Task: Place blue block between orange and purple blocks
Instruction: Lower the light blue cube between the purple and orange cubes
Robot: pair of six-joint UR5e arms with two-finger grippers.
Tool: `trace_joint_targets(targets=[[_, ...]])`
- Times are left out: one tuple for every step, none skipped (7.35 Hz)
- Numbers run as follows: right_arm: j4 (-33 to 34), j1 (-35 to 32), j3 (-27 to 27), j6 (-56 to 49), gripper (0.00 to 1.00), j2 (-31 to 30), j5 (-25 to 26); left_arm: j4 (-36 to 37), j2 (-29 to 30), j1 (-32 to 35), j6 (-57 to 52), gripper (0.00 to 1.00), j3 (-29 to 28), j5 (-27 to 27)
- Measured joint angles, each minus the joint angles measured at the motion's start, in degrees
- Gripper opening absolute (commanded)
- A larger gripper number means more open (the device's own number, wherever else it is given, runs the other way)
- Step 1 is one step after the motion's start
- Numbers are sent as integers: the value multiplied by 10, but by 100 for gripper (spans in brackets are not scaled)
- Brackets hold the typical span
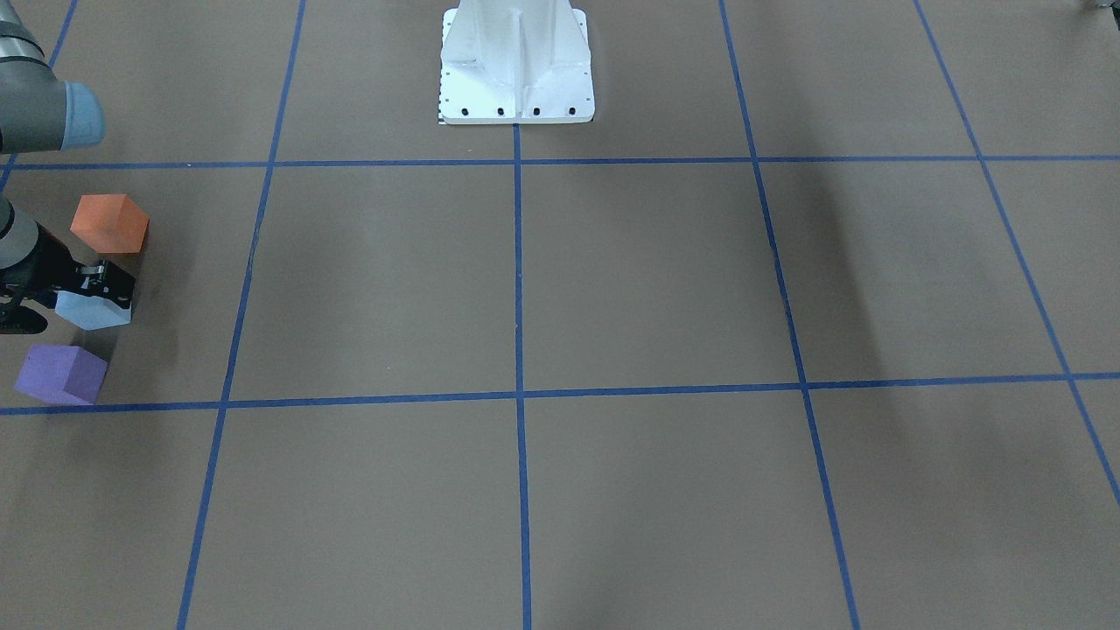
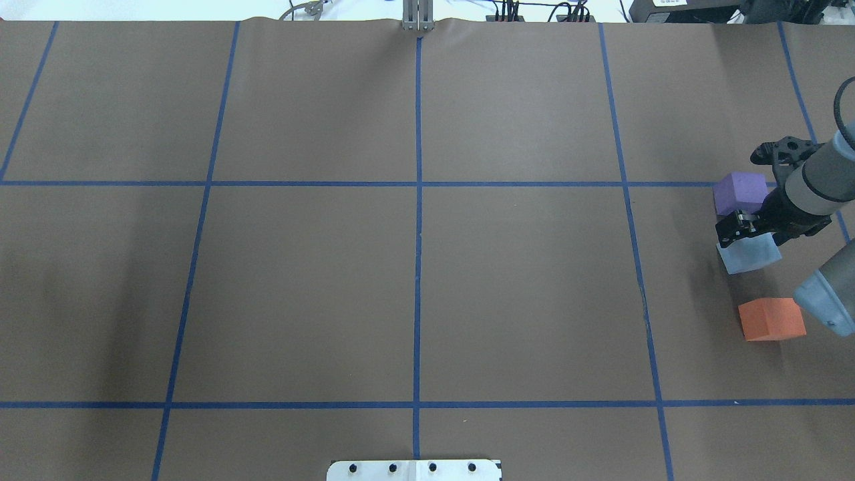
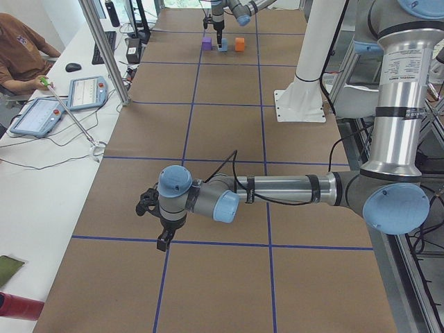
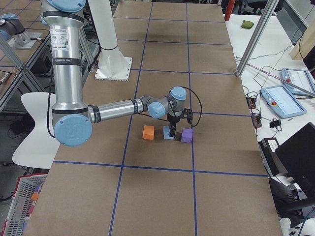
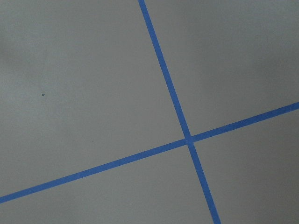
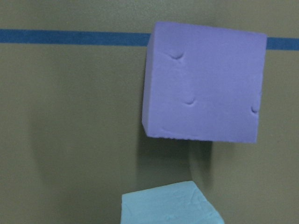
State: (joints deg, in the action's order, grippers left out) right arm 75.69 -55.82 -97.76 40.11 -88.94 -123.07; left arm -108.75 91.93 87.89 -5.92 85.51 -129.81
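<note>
The light blue block [image 1: 92, 312] sits on the brown table between the orange block [image 1: 109, 223] and the purple block [image 1: 61, 374], near the table's right end. My right gripper [image 1: 107, 293] stands upright over it, its fingers down at the block's sides and open. In the overhead view the blue block [image 2: 749, 256] lies between purple [image 2: 740, 192] and orange [image 2: 771, 319]. The right wrist view shows the purple block [image 6: 203, 81] and the blue block's top [image 6: 168, 205]. My left gripper [image 3: 164, 241] hangs well above the table's other end, and I cannot tell whether it is open or shut.
The white robot base [image 1: 516, 70] stands at the middle of the robot's edge. Blue tape lines [image 2: 417, 200] mark a grid on the table. An operator [image 3: 21, 52] sits beside a side bench with tablets [image 3: 87, 92].
</note>
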Motion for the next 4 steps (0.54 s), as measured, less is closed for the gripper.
trace_joint_targets(targets=[[2,-13,-30,-1,100,-6,-2,0,0,0,0,100,1,0],[4,-42,-60,-7,100,-13,-14,1,0,0,-1,100,2,0],[6,-95,-79,-33,100,-20,-51,2,-1,0,-1,100,2,1],[13,-158,-79,-94,100,-24,-97,4,-2,1,-2,100,3,1]])
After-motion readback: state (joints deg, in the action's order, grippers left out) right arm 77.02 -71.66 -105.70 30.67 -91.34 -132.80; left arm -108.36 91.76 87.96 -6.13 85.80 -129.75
